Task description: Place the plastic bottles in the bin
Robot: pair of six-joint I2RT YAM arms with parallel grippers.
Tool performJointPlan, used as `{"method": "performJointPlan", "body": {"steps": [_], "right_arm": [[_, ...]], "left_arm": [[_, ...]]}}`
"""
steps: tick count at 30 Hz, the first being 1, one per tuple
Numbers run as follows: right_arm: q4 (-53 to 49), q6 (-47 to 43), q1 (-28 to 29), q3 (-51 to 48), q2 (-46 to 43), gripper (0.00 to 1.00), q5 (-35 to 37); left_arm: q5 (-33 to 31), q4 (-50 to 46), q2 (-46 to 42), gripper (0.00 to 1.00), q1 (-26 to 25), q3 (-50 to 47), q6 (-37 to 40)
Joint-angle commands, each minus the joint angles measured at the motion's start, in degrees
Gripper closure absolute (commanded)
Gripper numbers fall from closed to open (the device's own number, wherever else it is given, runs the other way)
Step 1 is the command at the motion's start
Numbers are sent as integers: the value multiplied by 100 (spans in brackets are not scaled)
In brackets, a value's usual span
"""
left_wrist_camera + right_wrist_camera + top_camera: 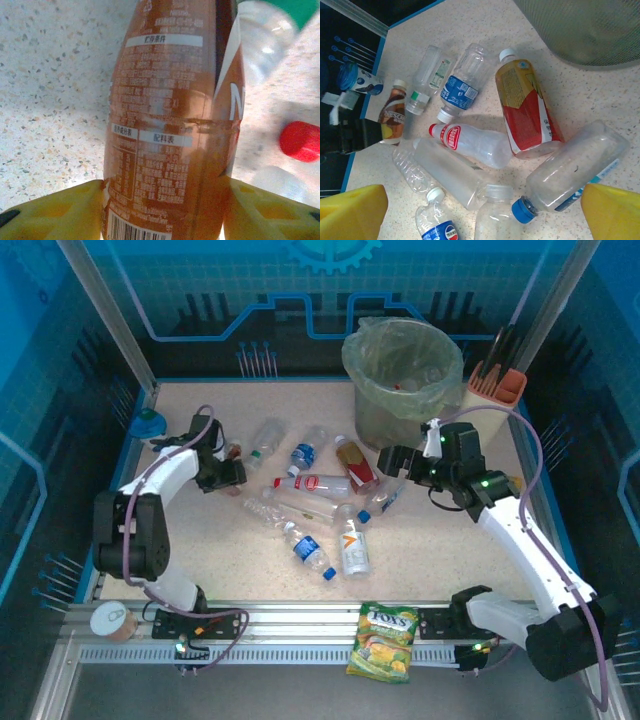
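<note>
Several plastic bottles lie in a loose heap mid-table. My left gripper (pixel 230 468) is at the heap's left end, closing on a copper-brown bottle (pixel 234 453). Up close, that bottle (pixel 170 115) lies between the yellow fingers (pixel 55 212), which close in on both its sides. My right gripper (pixel 392 462) hangs open over the heap's right end, just in front of the bin (pixel 352 365). Beneath the right gripper (pixel 480 220) lie a blue-capped clear bottle (pixel 575 170), a capless clear bottle (pixel 495 220) and a red-labelled tea bottle (pixel 525 110). The bin's grey wall (pixel 585 30) stands just behind.
A beige and orange utensil holder (pixel 495 385) stands right of the bin. A FOX'S candy bag (pixel 384 640) lies on the front rail and a small tin can (pixel 112 621) sits at the front left. A blue and white pot (pixel 148 423) sits at the back left edge.
</note>
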Motion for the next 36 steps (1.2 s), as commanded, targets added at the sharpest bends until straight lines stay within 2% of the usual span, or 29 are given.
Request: {"method": "performJointPlan", "body": {"steps": [1,6,12,18,25,30,36], "right_arm": [[40,175,186,270,334,0,-200],[206,126,766,692,775,0,17],[965,550,1197,929,1255,0,-305],[2119,1272,1391,924,1770,0,-1089],[2297,1316,1371,892,1983,0,-1042],[2321,1260,1170,885,1935,0,-1039],[2032,1046,1069,895,1876,23,-757]], "left_arm": [[495,-7,-570,48,20,-32,-186],[729,379,-1452,53,-677,-294,-612],[1532,1749,-2286,56,-1622,-853,-1535],[2148,2786,-2219,54,-2321,-1099,-1939],[2311,3182,-1919,56,-2916,-1105,-2101],[2356,3026,-1715,57,-3166,-1051,-1963],[2316,3086,-1629,57,-3363,-1043,-1934]]}}
